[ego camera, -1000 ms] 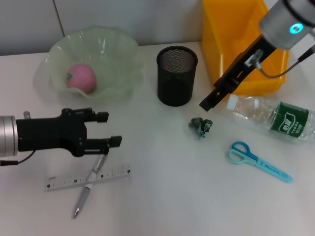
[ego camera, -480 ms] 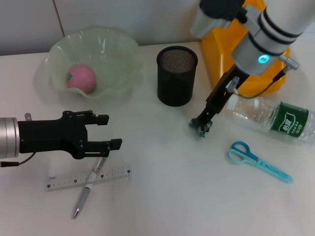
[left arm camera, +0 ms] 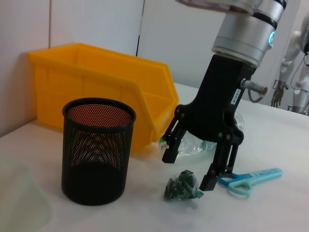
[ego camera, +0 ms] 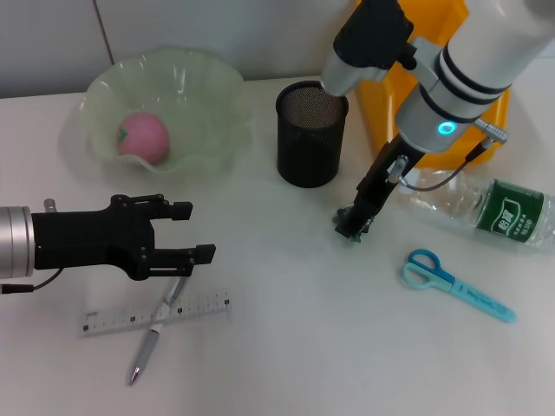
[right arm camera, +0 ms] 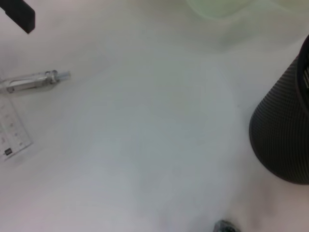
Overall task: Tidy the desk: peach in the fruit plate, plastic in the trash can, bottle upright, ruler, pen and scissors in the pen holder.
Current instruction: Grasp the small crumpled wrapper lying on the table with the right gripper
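Moved: right gripper (left arm camera: 193, 166) has dropped from beside the yellow bin (ego camera: 434, 78) to the crumpled plastic (left arm camera: 183, 186), mid-bench.
Right gripper: jaws wide, straddling the plastic — not yet closed on it.
Left gripper (ego camera: 195, 230): open, hovering near the bench's left edge, above the pen (ego camera: 156, 334) and ruler (ego camera: 156, 314).
Done: peach (ego camera: 143, 136) sits in the fruit plate (ego camera: 208, 87), far-left corner.
Left: plastic to the bin; bottle (ego camera: 486, 208) lies flat by the right edge; scissors (ego camera: 455, 284), pen, ruler — all outside the pen holder (ego camera: 310, 134).
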### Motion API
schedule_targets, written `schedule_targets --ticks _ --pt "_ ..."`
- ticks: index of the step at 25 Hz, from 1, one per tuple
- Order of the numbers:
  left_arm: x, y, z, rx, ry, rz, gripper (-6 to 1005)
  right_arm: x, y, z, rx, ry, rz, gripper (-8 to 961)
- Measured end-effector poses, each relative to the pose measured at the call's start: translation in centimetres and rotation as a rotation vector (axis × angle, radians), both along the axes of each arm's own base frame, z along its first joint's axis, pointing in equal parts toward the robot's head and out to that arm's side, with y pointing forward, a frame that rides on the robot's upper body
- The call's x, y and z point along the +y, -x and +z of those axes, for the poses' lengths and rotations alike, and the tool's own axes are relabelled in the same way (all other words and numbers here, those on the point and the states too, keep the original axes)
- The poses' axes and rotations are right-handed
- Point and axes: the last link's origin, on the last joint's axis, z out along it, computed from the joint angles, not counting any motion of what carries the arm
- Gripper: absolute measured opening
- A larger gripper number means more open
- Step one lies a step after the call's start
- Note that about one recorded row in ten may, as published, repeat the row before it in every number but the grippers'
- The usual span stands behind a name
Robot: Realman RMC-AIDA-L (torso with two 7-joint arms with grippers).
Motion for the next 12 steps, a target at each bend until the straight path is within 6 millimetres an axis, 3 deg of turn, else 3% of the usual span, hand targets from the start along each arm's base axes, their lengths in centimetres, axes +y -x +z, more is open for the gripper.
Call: schedule_targets --ticks 12 --pt "0.0 0.0 0.1 -0.002 -0.001 0.001 791 -0.2 -0.8 -1.2 -0.003 -0.011 0.007 834"
